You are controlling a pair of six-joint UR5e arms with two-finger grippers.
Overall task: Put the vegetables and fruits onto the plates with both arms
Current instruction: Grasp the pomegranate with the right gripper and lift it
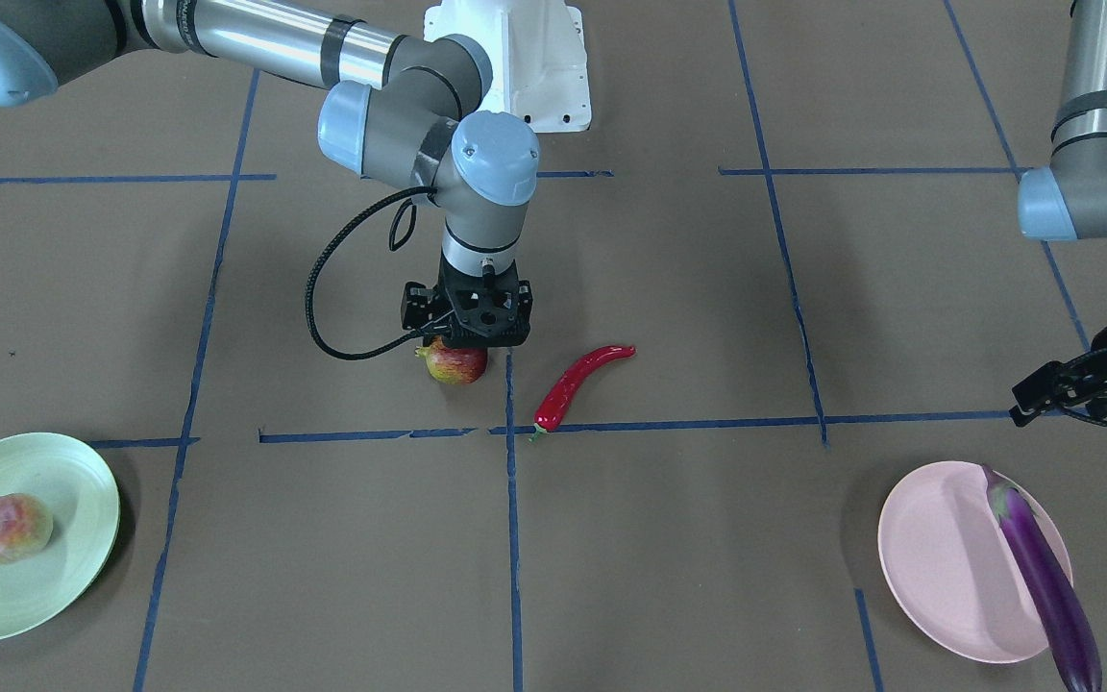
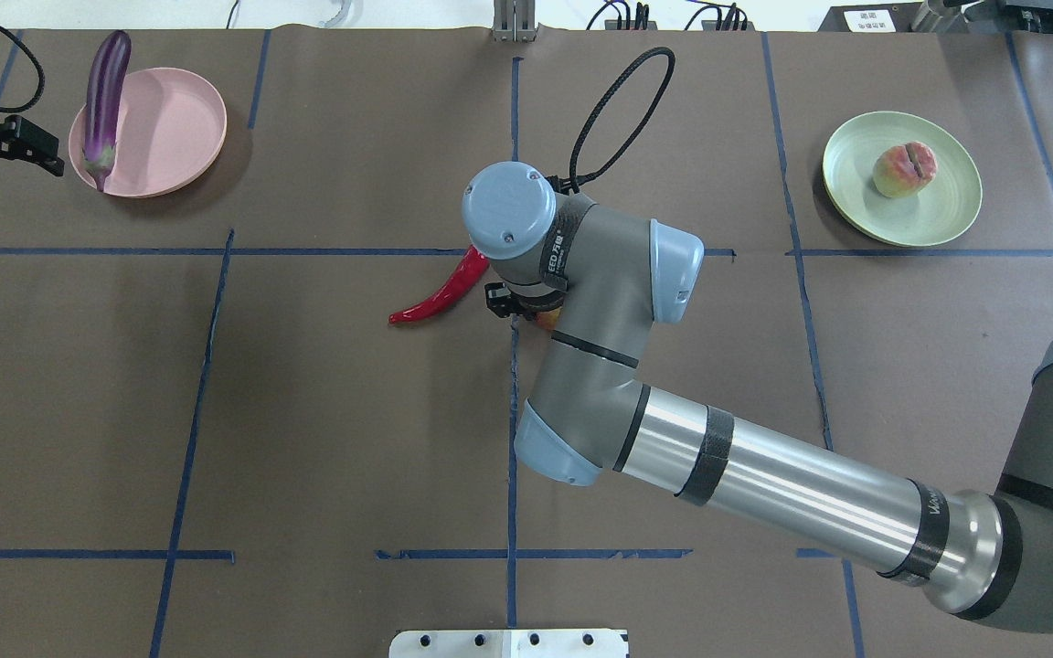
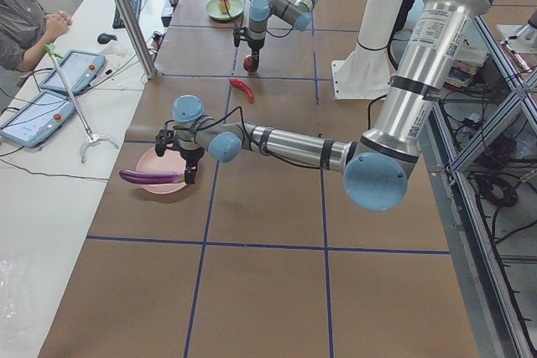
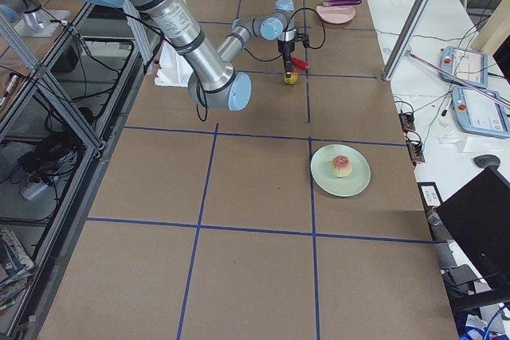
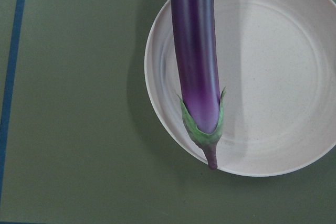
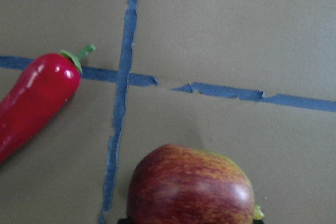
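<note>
Overhead view: round fruit (image 1: 457,365) nearly hidden under right arm. Front-facing view showed it on table, right gripper (image 1: 465,336) close over it; fingers mostly open, closing. Chili (image 1: 578,384) on table just beside fruit. Green plate (image 1: 68,481) held peach (image 1: 4,527). Pink plate (image 1: 938,557) held eggplant (image 1: 1044,567), blunt end overhanging rim. Left gripper (image 2: 42,151) beside pink plate, nothing held; fully open.

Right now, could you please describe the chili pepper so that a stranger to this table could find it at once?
Find the right gripper near the middle of the table, down over the red-yellow round fruit. Beside that fruit, on the table, lies the chili pepper. It alone is slim, curved and all red, with a green stem.
</note>
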